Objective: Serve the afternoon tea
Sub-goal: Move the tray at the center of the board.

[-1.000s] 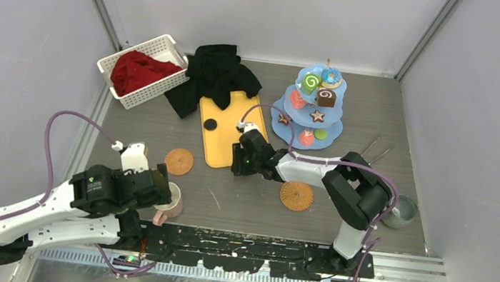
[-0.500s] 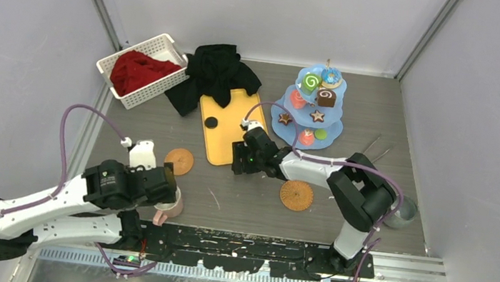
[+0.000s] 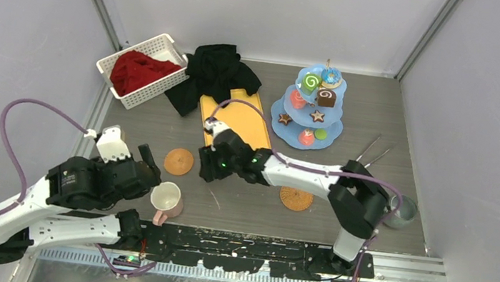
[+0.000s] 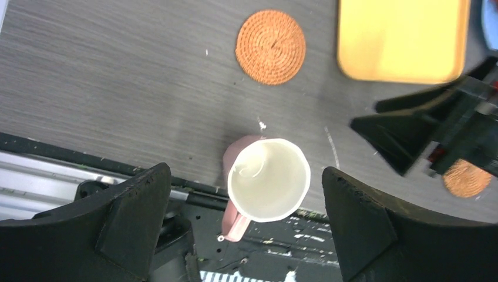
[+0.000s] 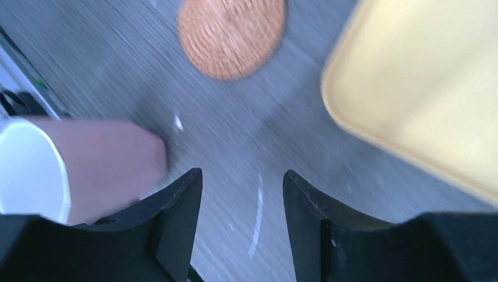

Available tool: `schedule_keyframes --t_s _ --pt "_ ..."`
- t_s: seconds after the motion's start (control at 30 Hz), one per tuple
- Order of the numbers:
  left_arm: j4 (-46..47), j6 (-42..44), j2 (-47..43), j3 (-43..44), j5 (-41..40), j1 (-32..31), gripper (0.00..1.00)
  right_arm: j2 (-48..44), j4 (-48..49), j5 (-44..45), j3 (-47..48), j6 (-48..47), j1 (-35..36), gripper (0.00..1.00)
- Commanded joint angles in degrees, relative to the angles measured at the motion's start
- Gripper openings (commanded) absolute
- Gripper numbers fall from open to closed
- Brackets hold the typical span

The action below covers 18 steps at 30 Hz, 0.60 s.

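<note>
So far, half served: sweets (image 3: 311,83) loaded on the stand (image 3: 326,142), far right of the table (image 3: 380,114). Left to place: cream mug (image 3: 167,198) at the near edge, beneath wide-open, empty left fingers (image 4: 135,205); grey mug (image 3: 400,211) right. Right fingers (image 5: 176,217) part-open, empty.

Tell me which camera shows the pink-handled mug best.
The left wrist view: it looks straight down into the mug, showing its cream rim, its inside and its pink handle sharply. The top external view shows the mug small but whole. The right wrist view catches it blurred and cut off at the left.
</note>
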Motion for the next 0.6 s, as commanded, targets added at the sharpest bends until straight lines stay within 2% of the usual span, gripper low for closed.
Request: schedule_keyframes --t_s 0.0,0.17,0.3,0.43,0.57 --pt "-6.4 -5.3 0.5 3.7 -8.0 -0.1 0.99 9.2 2.7 -5.0 13.6 -2.5 0.0 0.58" --pt "-8.7 -5.2 1.6 5.8 -8.3 -0.1 0.99 23.1 1.5 -9.8 27.8 -3.1 -0.1 0.57" --pt "-8.7 -4.8 0.9 6.6 -9.2 -0.2 0.99 29.9 1.0 -12.7 34.5 -1.8 -0.1 0.56" --pt "-7.7 -3.7 1.5 6.2 -9.5 -0.2 0.99 32.2 1.8 -13.5 34.0 0.0 -0.2 0.56" --pt "-7.3 -3.5 1.8 5.7 -9.7 -0.1 0.99 29.6 0.4 -11.6 27.8 0.9 -0.1 0.56"
